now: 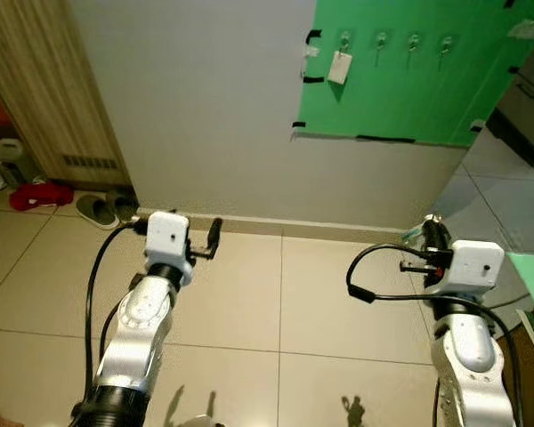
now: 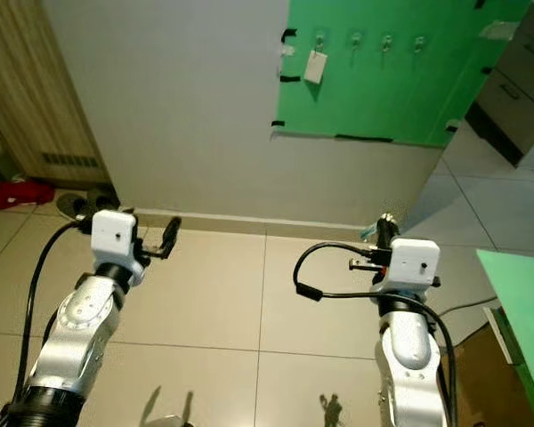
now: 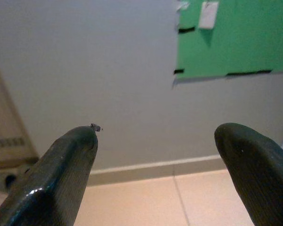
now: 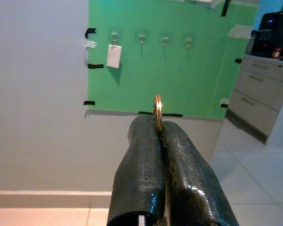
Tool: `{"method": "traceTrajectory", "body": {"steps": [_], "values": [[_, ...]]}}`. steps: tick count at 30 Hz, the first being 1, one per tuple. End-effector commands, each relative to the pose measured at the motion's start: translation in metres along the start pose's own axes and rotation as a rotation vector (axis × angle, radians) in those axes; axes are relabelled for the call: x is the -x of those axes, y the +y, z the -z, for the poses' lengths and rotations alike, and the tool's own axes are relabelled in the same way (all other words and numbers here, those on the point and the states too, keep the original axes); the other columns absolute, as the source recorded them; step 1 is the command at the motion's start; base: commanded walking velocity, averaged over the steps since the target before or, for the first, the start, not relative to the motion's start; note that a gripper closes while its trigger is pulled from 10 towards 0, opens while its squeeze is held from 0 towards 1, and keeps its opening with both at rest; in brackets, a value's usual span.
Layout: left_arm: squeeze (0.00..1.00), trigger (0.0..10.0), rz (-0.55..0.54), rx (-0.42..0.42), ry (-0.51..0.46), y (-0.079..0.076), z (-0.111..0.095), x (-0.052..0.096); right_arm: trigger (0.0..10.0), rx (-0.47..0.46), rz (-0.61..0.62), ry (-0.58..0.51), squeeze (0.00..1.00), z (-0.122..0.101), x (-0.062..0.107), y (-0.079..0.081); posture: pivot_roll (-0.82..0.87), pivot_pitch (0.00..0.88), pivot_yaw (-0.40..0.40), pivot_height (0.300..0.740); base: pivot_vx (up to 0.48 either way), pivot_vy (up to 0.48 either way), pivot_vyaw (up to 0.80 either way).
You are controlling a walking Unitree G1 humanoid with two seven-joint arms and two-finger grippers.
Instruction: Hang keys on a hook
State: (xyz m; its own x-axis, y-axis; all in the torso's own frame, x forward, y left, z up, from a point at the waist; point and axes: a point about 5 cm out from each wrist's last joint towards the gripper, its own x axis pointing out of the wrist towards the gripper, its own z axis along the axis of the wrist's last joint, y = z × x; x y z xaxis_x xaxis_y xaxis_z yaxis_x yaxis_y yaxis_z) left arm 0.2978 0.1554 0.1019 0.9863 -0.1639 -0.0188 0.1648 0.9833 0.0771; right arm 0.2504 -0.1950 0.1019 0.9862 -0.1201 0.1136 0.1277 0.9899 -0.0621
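A: Right end effector (image 4: pixel 159 129)?
B: Clenched, black fingers (image 4: pixel 141 160) pressed together on a gold key ring (image 4: pixel 157 107). Ring standing edge-on, poking up past the fingertips. Rest of the keys hidden behind the fingers. Held out in front of the body, above the tiled floor (image 1: pixel 320 311), well apart from the wall (image 1: pixel 205 107).

A: Left end effector (image 3: pixel 155 136)?
B: Released, fingers spread wide, nothing between them. Raised at about the same height as the right one, pointing toward the grey wall and its skirting board (image 3: pixel 155 165).

A: And ahead of the ring?
B: Green board (image 4: pixel 179 66) taped to the wall with black tape at the edges. Row of four small hooks (image 4: pixel 141 38) near its top. White tag (image 4: pixel 113 56) hanging from the leftmost hook (image 4: pixel 114 36); the other three bare. Ring lined up below the second and third hooks in the right wrist view, still far short of the board.

A: Around that?
B: Grey drawer unit (image 4: pixel 259 94) to the right of the board. Wooden panelled door (image 1: pixel 44 98) on the far left. Slippers (image 1: pixel 107 210) and something red (image 1: pixel 37 196) on the floor at its foot. Green edge (image 2: pixel 516 302) at the right margin of the head views, beside the right arm.
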Motion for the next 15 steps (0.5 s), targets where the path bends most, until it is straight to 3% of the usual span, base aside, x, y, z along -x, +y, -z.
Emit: {"method": "traceTrajectory", "body": {"steps": [1, 15], "values": [[0.0, 10.0, 0.028, 0.014, -0.025, -0.009, -0.008, -0.008, 0.0, -0.011, -0.014, -0.043, 0.0, -0.006, -0.008, 0.005, -0.02, 0.0, 0.011, 0.74, 0.454, 0.0, 0.0], [0.0, 10.0, 0.031, 0.064, 0.009, -0.007, -0.001, -0.01, 0.0, -0.034, -0.032, -0.001, 0.0, 0.004, -0.006, 0.011, -0.05, 0.0, 0.032, 0.74, 0.464, 0.0, 0.0]]}}
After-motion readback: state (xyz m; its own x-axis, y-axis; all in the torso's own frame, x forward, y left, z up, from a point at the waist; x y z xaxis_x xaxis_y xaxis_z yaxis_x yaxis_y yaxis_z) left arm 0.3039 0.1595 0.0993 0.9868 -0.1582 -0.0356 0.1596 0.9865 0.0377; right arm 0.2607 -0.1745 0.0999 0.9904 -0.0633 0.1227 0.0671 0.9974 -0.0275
